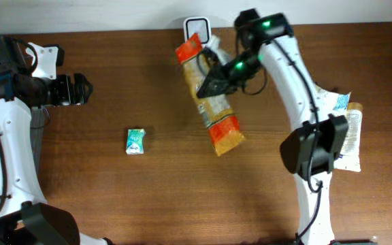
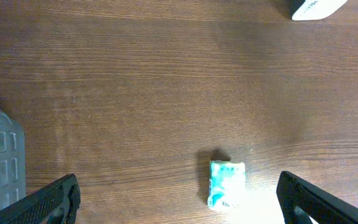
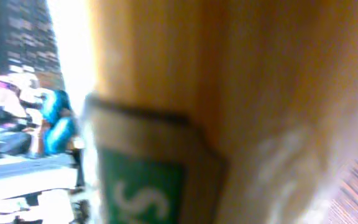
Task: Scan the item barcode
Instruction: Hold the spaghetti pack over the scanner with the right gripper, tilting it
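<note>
Although the snack bag (image 1: 218,114) is positioned at the scanner (image 1: 197,28) by the far edge of the table (image 1: 114,197), the scan cannot be confirmed as done. The bag is held slanted, with its upper orange end just beside the scanner's white face, and which side bears the barcode cannot be made out. What is left, it is judged, is for the barcode to be turned toward the scanner and a read to be obtained.

The bag is gripped about its middle by the right gripper (image 1: 208,83), whose fingers appear drawn nearly together on the thin film. In the right wrist view blurred packaging is seen, filling most of the frame.

The left gripper (image 1: 84,90) is found well apart from the bag, with its fingers (image 2: 51,202) spread wide and nothing held. A small green packet (image 1: 135,141) is seen lying on the table near it.
</note>
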Motion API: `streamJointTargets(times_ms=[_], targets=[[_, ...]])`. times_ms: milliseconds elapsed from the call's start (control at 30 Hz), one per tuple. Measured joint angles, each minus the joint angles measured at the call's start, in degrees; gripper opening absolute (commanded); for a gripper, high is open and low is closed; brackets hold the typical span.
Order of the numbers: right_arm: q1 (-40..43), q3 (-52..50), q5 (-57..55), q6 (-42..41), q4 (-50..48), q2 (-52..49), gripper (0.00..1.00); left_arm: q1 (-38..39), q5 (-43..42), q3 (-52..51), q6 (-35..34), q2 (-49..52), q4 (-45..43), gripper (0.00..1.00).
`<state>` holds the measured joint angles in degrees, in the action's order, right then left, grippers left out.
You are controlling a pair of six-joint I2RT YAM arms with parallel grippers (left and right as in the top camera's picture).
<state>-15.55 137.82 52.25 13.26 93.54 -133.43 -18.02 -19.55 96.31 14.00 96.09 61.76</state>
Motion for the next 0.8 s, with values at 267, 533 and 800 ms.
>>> streamJointTargets(times_ms=[267, 533, 800], targets=[[9.4, 0.0, 28.7, -1.3, 0.6, 0.0, 0.04, 0.0, 0.0, 0.0, 0.0, 0.0, 0.0, 0.99], [7.3, 3.7, 2.8, -2.1, -7.1, 0.0, 0.04, 0.0, 0.0, 0.0, 0.0, 0.0, 0.0, 0.99], [-7.8, 8.5, -42.2, 22.9, -38.6, 0.1, 0.04, 0.0, 0.0, 0.0, 0.0, 0.0, 0.0, 0.99]])
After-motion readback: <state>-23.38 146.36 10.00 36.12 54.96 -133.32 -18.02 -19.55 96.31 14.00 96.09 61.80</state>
